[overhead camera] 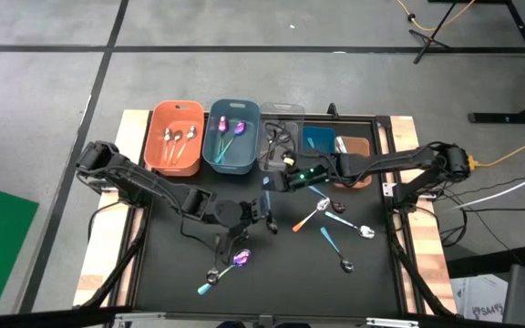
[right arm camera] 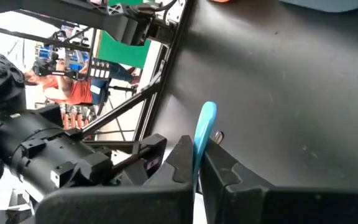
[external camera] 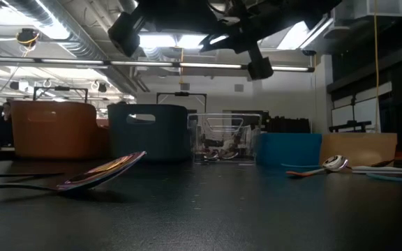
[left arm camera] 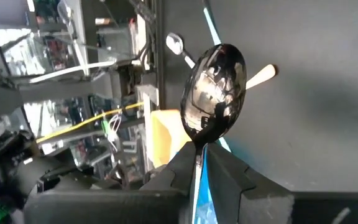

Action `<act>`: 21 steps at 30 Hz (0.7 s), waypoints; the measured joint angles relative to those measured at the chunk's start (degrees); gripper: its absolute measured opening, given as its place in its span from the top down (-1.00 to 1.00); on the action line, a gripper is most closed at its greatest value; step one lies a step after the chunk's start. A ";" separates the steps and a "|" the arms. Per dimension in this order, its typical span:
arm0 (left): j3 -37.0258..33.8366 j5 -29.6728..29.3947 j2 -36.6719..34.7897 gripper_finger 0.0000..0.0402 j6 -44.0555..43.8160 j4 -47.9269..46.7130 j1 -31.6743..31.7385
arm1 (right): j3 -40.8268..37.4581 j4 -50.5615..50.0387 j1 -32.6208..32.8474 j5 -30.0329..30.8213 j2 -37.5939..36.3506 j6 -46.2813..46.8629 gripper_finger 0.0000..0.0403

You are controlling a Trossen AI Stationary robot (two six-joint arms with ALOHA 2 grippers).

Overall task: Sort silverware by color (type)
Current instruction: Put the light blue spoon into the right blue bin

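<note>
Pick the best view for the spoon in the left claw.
Left wrist view: the blue-handled spoon fills the frame, bowl clear, handle pinched in the left claw. The high view shows only a blue sliver and a small dark bowl beside the claw. The low view doesn't show it clearly.

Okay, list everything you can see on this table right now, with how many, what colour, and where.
bins: five, in a row at the far edge; orange bin, grey-blue bin, clear bin, blue bin, brown bin
silver spoons: three, in the orange bin
purple spoons: two, in the grey-blue bin
dark utensils: count unclear, in the clear bin
loose silverware: several, mixed colours, on the black table
blue-handled spoon: one, dark bowl, raised mid-table
left gripper: at that spoon
right gripper: shut on its handle
</note>
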 joint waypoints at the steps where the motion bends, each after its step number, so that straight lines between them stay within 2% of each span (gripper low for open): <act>1: 0.00 -0.58 0.00 0.85 -0.59 0.03 -0.05 | -0.02 -0.24 -0.17 -0.15 -0.28 -0.05 1.00; 5: 0.00 -3.29 0.00 0.85 -3.41 -0.16 -0.15 | -0.02 -0.58 -1.39 -1.25 -0.92 -1.41 1.00; 12: 0.04 -4.33 -0.02 0.85 -8.67 -0.41 -0.23 | -0.04 -4.19 -4.76 -2.00 -2.33 -5.67 1.00; 21: 0.05 -6.03 -0.04 0.85 -20.74 -0.77 1.59 | -0.04 -15.69 -14.98 -6.85 -7.16 -16.13 1.00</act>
